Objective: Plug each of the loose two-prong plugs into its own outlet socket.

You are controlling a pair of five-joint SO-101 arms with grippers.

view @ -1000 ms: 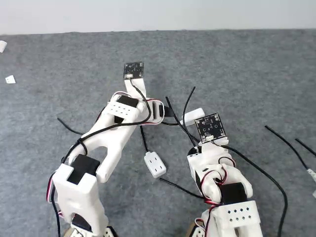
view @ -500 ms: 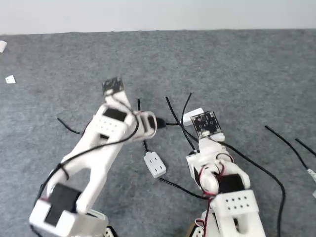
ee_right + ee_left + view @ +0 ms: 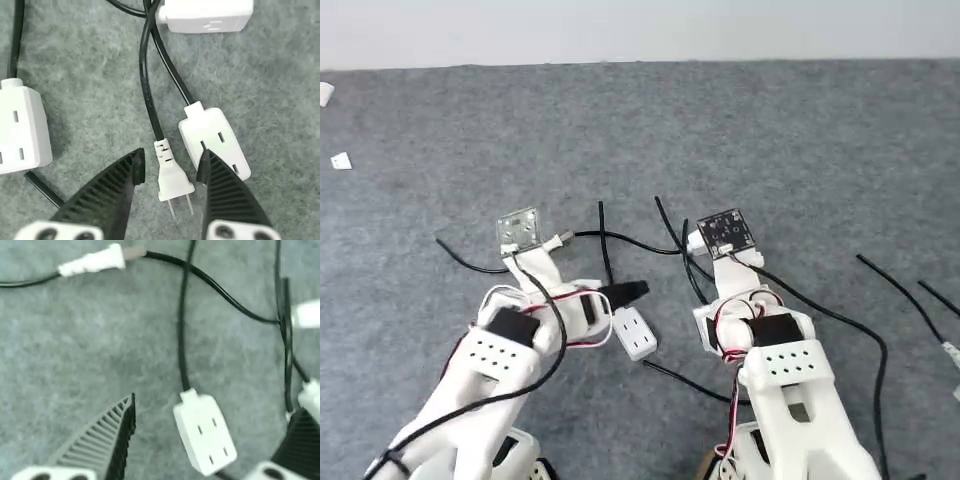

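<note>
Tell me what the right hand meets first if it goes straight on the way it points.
The right hand would most likely meet the white two-prong plug lying between its open fingers; one finger may clip the outlet socket beside it. Depth is unclear.

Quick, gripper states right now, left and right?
Left gripper: open, holding nothing.
Right gripper: open, jaws on either side of the white two-prong plug, not clamped on it.

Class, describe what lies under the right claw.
Under the open right claw, a white two-prong plug lies with its prongs bare, beside an outlet socket. The claw covers that socket's corner.
</note>
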